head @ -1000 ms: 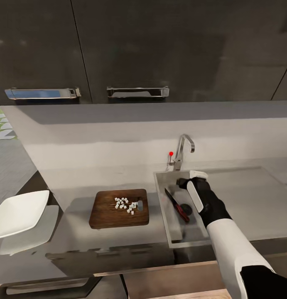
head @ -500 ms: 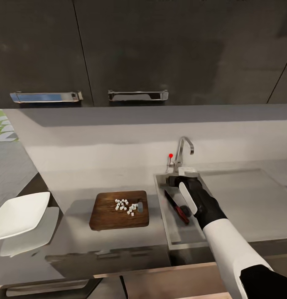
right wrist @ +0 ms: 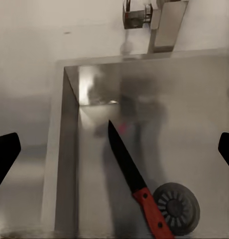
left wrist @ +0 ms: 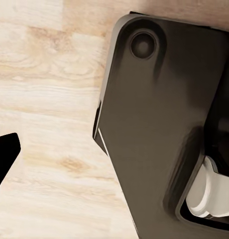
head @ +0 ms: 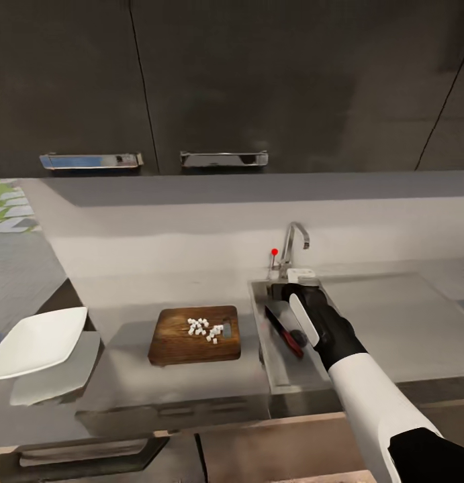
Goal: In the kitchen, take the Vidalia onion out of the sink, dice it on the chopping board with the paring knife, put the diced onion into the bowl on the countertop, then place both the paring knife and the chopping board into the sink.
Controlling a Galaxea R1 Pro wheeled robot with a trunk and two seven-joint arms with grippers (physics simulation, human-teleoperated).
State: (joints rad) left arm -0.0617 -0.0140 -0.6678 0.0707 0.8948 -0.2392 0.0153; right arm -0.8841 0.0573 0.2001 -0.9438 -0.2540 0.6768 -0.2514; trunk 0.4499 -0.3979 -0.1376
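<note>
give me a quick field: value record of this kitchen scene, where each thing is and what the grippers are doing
paring knife: lying in the sink, handle by the drain
diced onion: on the chopping board
chopping board: on the countertop, left of sink
bowl: far left, empty
right gripper: open above the sink, holding nothing
left gripper: fingertip over wooden floor, state unclear

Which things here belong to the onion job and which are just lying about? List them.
Job: knife in the sink; board carrying the diced onion; bowl at the counter's left end.

Just there: tap, its red knob, wall cabinets with chrome handles.
</note>
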